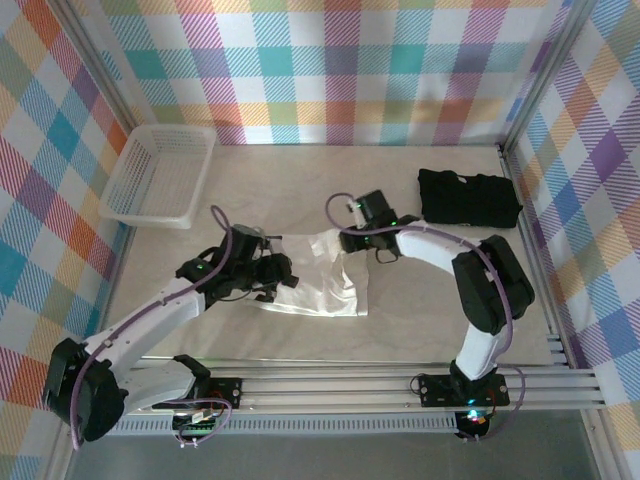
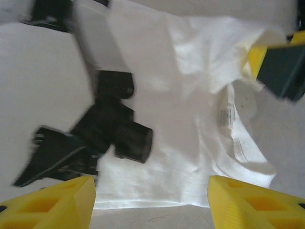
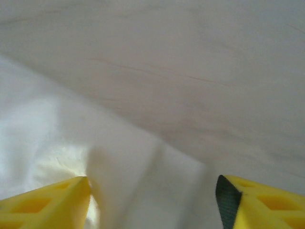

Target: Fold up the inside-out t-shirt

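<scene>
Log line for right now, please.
t-shirt rumpled on table | left gripper open over it | right gripper open over its edge

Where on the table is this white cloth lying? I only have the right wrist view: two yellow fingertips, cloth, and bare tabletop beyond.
Observer: The t-shirt lies near the middle of the table, between the left gripper and the right gripper.
Operator: Is it really inside out?
Observer: The left wrist view shows a sewn label exposed at the neckline, which fits that.
Operator: Anything else on the table?
Observer: A white basket stands at the far left and a black folded garment lies at the far right. Both are apart from the shirt.
</scene>
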Robot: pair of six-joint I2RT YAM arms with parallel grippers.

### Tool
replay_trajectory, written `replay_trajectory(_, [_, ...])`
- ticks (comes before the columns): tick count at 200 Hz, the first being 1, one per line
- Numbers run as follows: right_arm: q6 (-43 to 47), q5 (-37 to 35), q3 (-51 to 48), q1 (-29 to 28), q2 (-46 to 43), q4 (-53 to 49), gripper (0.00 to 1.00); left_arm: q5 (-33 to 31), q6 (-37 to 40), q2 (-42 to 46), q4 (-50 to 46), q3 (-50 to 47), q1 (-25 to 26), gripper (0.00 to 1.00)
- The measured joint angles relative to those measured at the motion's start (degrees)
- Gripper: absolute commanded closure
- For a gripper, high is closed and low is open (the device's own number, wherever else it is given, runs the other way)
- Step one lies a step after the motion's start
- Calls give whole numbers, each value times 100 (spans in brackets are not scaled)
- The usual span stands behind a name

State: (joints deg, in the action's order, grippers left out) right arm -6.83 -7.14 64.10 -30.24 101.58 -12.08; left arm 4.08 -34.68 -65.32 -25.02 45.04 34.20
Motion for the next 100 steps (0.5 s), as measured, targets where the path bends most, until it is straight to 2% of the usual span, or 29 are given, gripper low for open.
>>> replay_trajectory(24, [-179,-170,15,483,-4,-391,32,63,72,-525,367,46,505,37])
replay_trajectory(50, [-236,-83,-4,511,-168,-636,36,81,186,-1047,656,247,787,37])
replay_trajectory(100, [-629,1349,-544,439,-1143,-393,46,210,326,-1989,1766,516,1325,40])
